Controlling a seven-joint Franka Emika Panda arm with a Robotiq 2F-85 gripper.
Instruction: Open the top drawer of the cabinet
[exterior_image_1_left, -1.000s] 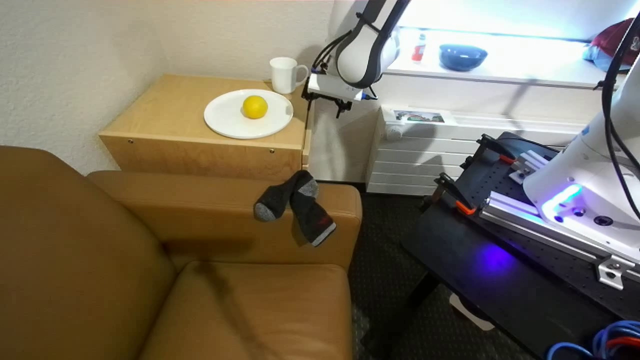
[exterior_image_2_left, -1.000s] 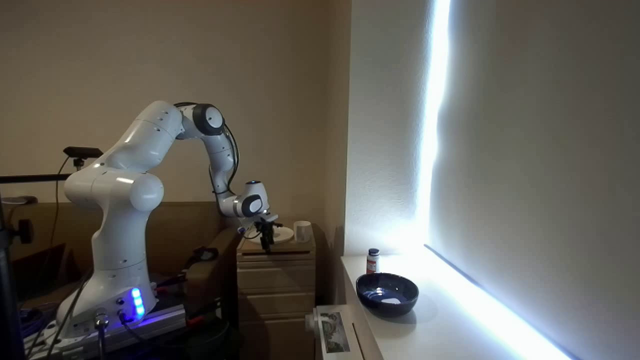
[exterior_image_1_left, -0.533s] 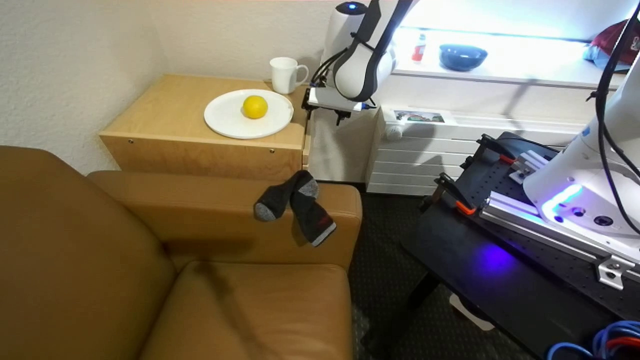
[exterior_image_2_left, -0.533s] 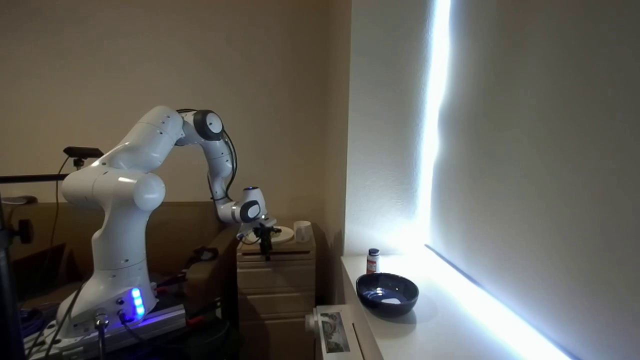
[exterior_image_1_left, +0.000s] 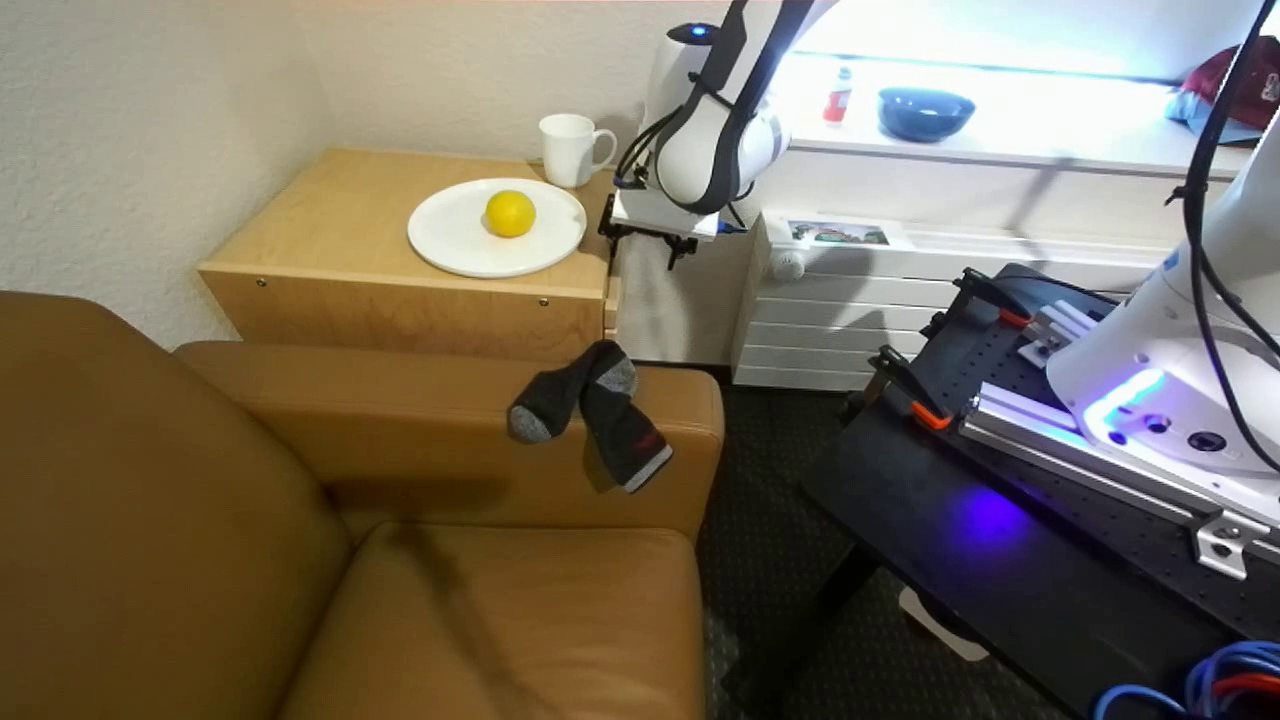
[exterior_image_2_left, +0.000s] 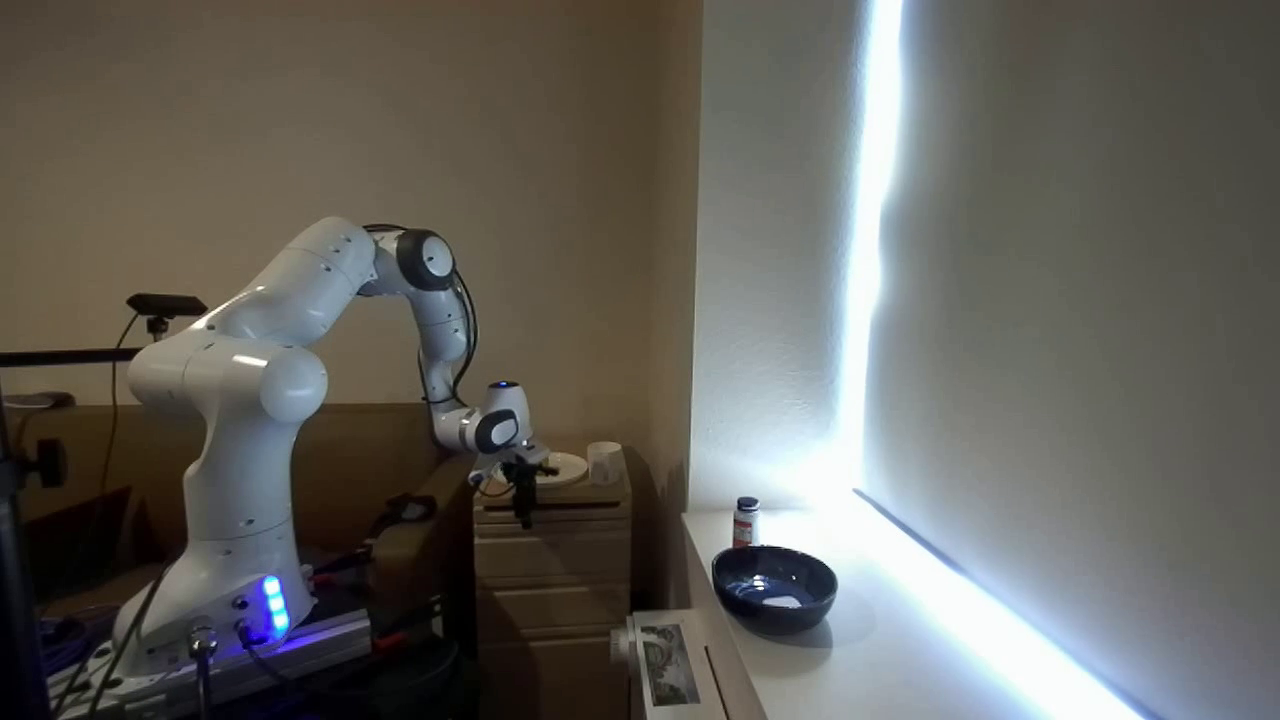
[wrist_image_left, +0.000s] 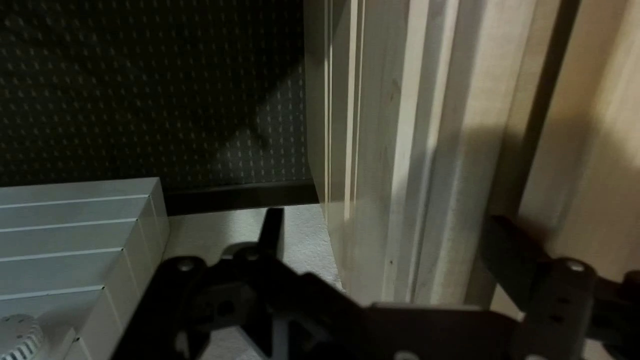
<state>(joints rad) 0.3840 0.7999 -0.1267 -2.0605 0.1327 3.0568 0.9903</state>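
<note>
The cabinet (exterior_image_1_left: 350, 215) is low and light tan, with a flat top; its front (exterior_image_2_left: 555, 610) shows in an exterior view. The top drawer (exterior_image_2_left: 585, 514) is the shallow strip under the top, with a dark gap above it; its front also shows in the wrist view (wrist_image_left: 502, 90). My gripper (wrist_image_left: 385, 220) is open and empty, its fingers wide apart. It points down at the cabinet's front top edge, as both exterior views show (exterior_image_1_left: 643, 255) (exterior_image_2_left: 524, 515). In the wrist view one finger is near the dark gap, the other beyond the front. I cannot tell whether it touches.
A white plate (exterior_image_1_left: 450, 240) with a yellow ball (exterior_image_1_left: 510, 214) and a white mug (exterior_image_1_left: 567, 150) stand on the cabinet. A white radiator (exterior_image_1_left: 840, 310) is beside the gripper. A sofa (exterior_image_1_left: 450, 400) with a dark sock (exterior_image_1_left: 610, 410) adjoins the cabinet. A bowl (exterior_image_2_left: 775, 590) sits on the sill.
My gripper has moved down along the cabinet's front in both exterior views. The cabinet and the things on it have not moved.
</note>
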